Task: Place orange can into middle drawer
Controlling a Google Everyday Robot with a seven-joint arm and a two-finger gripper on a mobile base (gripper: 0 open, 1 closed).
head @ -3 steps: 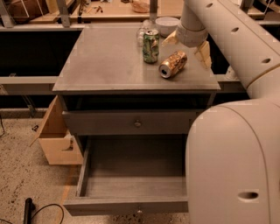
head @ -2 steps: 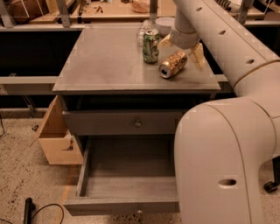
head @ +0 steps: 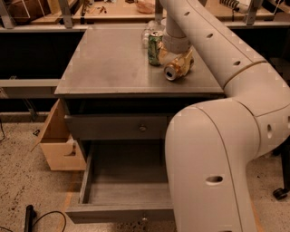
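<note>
Cabinet top (head: 108, 63), grey and flat, far right: found small orange-gold metallic drinks can (head: 177, 69) on its side, just right of green-and-white can (head: 155, 47). Saw two-finger gripper (head: 176, 61) down over it, yellowish fingers (head: 189, 58) spread, one each side. Noted wide grey wooden lower drawer (head: 113, 214) pulled out, near and below.

The two-finger gripper (head: 179, 62), at the back right of the grey cabinet top (head: 113, 63) over the small orange-gold metallic can (head: 174, 70), has its yellowish fingers in view, one each side of the can; contact with the can cannot be told. The arm, cut off at the lower edge, conceals the right part of the open, shallow grey wooden middle drawer (head: 86, 176). Items on the far wooden bench (head: 113, 9) are too blurred to identify.
</note>
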